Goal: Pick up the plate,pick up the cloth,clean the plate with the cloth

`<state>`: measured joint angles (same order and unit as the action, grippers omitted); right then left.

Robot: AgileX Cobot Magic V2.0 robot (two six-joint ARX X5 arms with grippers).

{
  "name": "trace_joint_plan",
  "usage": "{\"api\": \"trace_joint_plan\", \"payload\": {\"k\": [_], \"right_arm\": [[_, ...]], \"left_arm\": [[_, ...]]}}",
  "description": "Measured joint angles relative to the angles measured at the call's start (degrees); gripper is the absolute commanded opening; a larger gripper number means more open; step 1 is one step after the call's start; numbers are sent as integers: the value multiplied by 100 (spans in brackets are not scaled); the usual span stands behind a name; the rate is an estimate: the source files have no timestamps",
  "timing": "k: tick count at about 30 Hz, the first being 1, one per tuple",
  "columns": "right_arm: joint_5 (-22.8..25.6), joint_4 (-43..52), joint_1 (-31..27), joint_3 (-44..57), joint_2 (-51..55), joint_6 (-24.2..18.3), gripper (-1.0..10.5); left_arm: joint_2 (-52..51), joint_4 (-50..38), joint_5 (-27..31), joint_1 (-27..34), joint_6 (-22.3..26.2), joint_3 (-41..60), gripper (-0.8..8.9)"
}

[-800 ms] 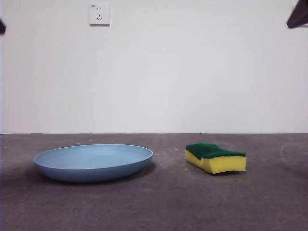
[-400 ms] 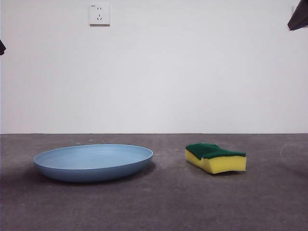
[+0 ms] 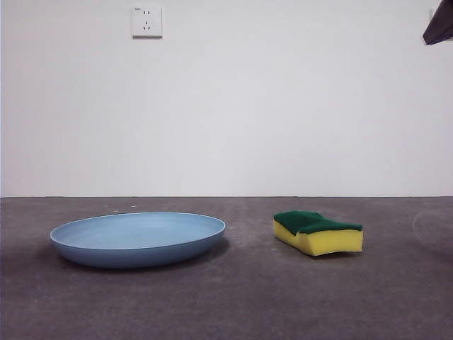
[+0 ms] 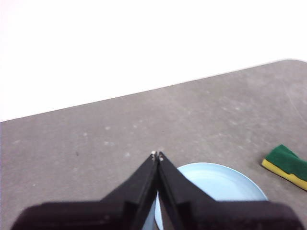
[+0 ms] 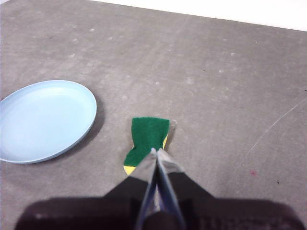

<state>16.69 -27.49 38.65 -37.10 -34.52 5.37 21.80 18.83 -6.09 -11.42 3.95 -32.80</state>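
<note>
The light-blue plate (image 3: 137, 238) lies flat on the grey table at the left of the front view; it also shows in the left wrist view (image 4: 220, 182) and the right wrist view (image 5: 45, 120). The cloth, a yellow sponge with a green top (image 3: 318, 231), rests to the right of the plate, apart from it. My left gripper (image 4: 157, 155) is shut and empty, high up, short of the plate and to its left. My right gripper (image 5: 157, 152) is shut and empty, high up, short of the cloth (image 5: 147, 139) and to its right. In the front view only a black arm tip (image 3: 440, 27) shows at the top right corner.
A white wall with a power socket (image 3: 146, 20) stands behind the table. Bare grey tabletop (image 3: 248, 297) lies in front of and around both objects. A faint curved scratch marks the table's right side (image 5: 273, 124).
The dark tip at the front view's left edge moved down and then left the view. The plate and cloth have not moved.
</note>
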Motion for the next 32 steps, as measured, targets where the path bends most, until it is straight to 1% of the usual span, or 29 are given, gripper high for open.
{"api": "trace_joint_plan", "payload": {"k": [3,9,12,17,24,32], "right_arm": [[0,0,0,0,0,0,0],[0,0,0,0,0,-2,0],[0,0,0,0,0,-2,0],[0,0,0,0,0,-2,0],[0,0,0,0,0,-2,0],[0,0,0,0,0,-2,0]], "left_arm": [[-293,-195,-227,402,11,492,-3],[-962,-831,-295,837,-7,1631,-3],[-1287,-997,-308,935,-52,2105,-3],[-1749,-999,-310,949,-59,2699,-3],[-2146,-1025,-306,949,-66,3121,-3],[-2153,-887,-247,949,-94,3180,-3]]}}
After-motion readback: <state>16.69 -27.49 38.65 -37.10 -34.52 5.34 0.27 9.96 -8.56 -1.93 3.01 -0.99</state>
